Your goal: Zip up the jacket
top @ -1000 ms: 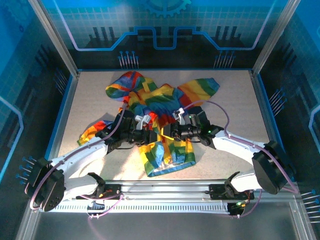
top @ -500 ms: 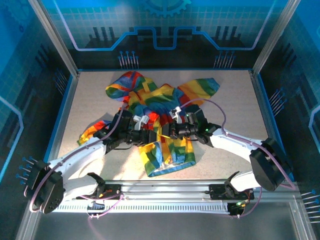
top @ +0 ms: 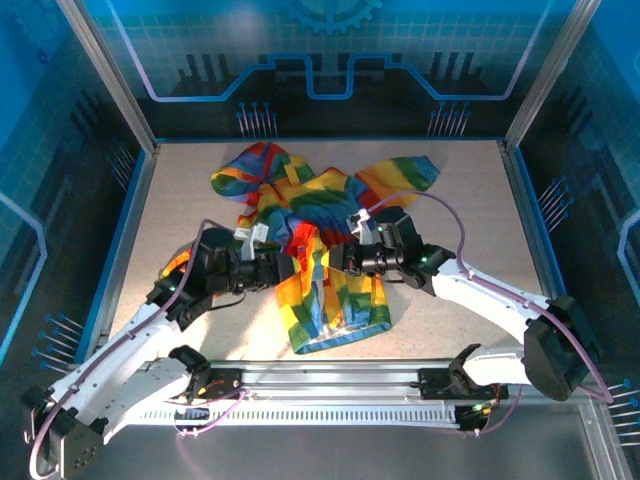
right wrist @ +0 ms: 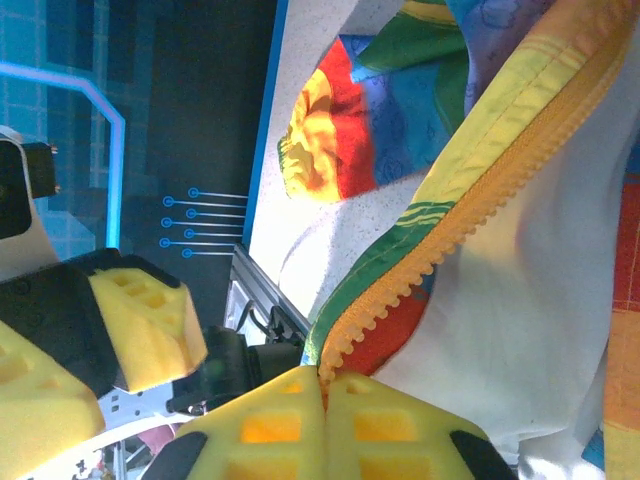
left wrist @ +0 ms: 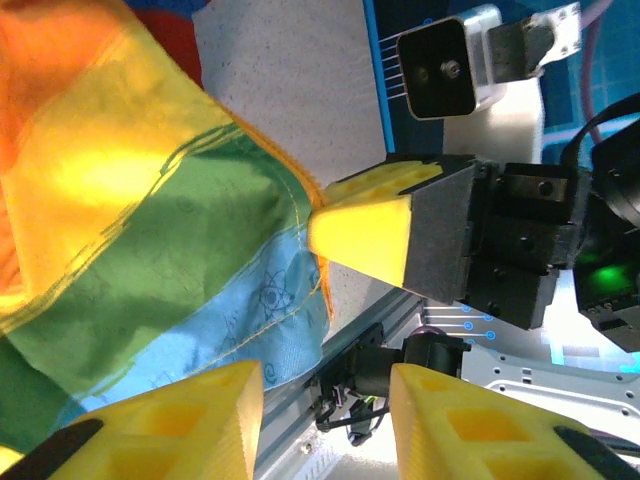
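The rainbow-striped jacket (top: pixel 300 215) lies crumpled in the middle of the table, its lower front lifted between the two arms. My right gripper (right wrist: pixel 325 385) is shut on the orange zipper (right wrist: pixel 440 250) at the end of its toothed edge, with the pale lining (right wrist: pixel 540 300) beside it. In the top view the right gripper (top: pixel 333 262) sits at the jacket's front hem. My left gripper (left wrist: pixel 325 400) is open, with nothing between its fingers (left wrist: pixel 200 420), and the green and blue fabric (left wrist: pixel 180 270) hangs just left of it. Seen from above, the left gripper (top: pixel 288 268) faces the right one closely.
The aluminium rail (top: pixel 330 378) runs along the near table edge below the jacket's hem. A sleeve (top: pixel 180 265) lies under the left arm. Blue enclosure walls (top: pixel 128 215) border the table on both sides and at the back.
The left arm has drawn back to the left, its wrist now farther from the jacket's middle. The right gripper has closed on the zipper and risen slightly.
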